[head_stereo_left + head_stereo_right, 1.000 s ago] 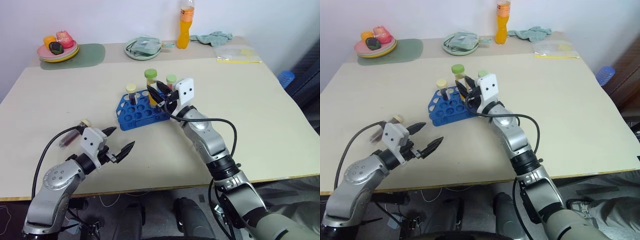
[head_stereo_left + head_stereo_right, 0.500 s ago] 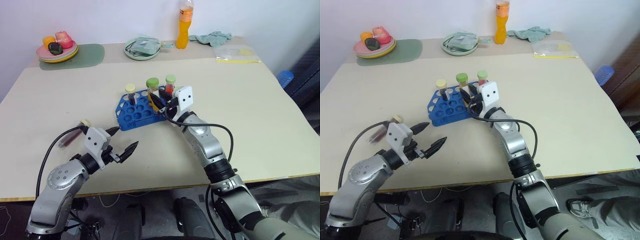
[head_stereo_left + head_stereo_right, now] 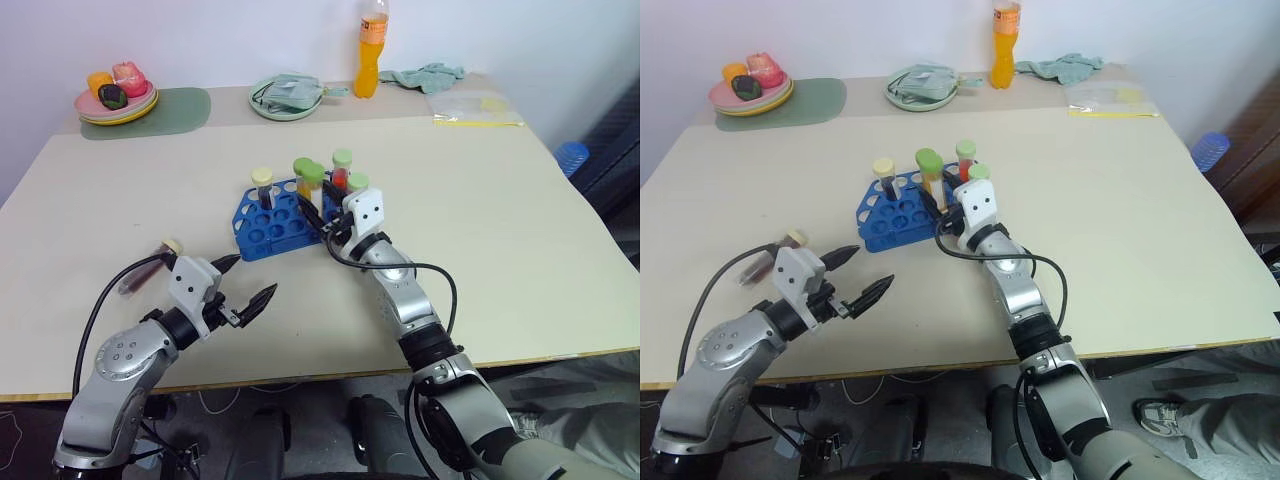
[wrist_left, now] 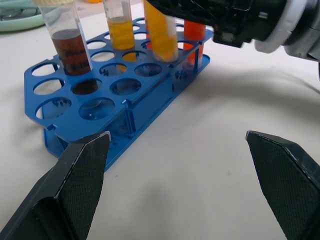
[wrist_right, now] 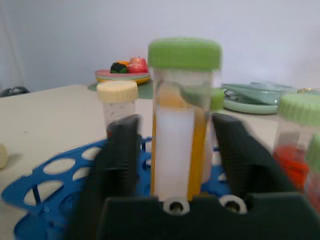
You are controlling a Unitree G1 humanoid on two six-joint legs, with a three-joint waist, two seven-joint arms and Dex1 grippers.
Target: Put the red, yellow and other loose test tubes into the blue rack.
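Blue rack (image 3: 268, 222): I see a holed tray mid-table, tubes upright in it, close to my left gripper (image 3: 247, 281), which is spread wide.
Yellow tube (image 5: 182, 125): green cap, standing in the rack between my right gripper's (image 5: 175, 150) fingers, which are parted with gaps either side.
Maroon tube (image 3: 263, 187): cream cap, racked just beside.

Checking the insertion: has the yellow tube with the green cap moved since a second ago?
Yes. The yellow tube has come down: earlier it was held above the blue rack, now it stands in the rack, with the right gripper around it, fingers parted.
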